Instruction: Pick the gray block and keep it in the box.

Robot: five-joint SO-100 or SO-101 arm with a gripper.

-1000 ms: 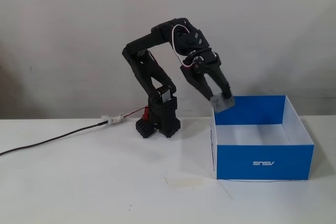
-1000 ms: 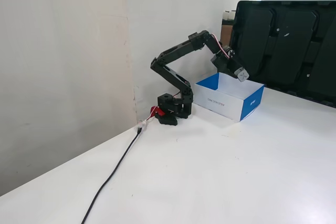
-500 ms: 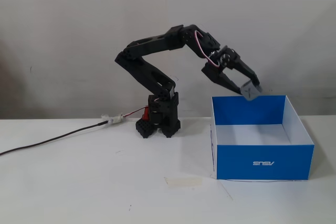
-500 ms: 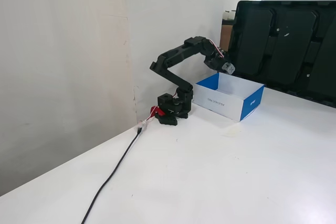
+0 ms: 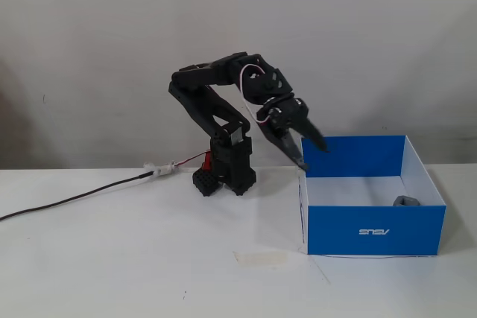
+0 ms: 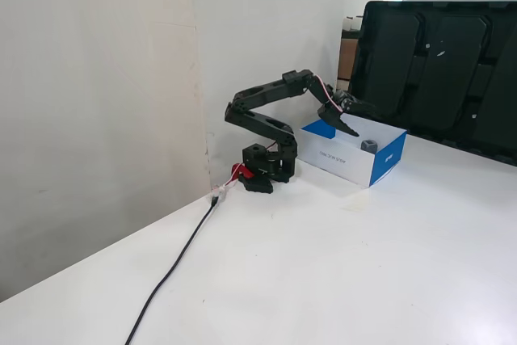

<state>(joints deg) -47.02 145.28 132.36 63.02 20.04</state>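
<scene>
The gray block [image 5: 406,201] lies on the white floor of the blue box [image 5: 373,230], near its front right corner; it also shows in the other fixed view [image 6: 368,145], inside the box [image 6: 389,157]. My gripper [image 5: 313,156] hangs over the box's back left corner, above the rim, its fingers spread apart and holding nothing. In the other fixed view the gripper [image 6: 353,118] sits above the box's far left side, with a fingertip showing just above the block.
The arm's base [image 5: 229,169] stands on the white table left of the box. A black cable [image 5: 74,199] runs off to the left. A strip of tape [image 5: 259,257] lies on the table. A black molded panel stands behind the box.
</scene>
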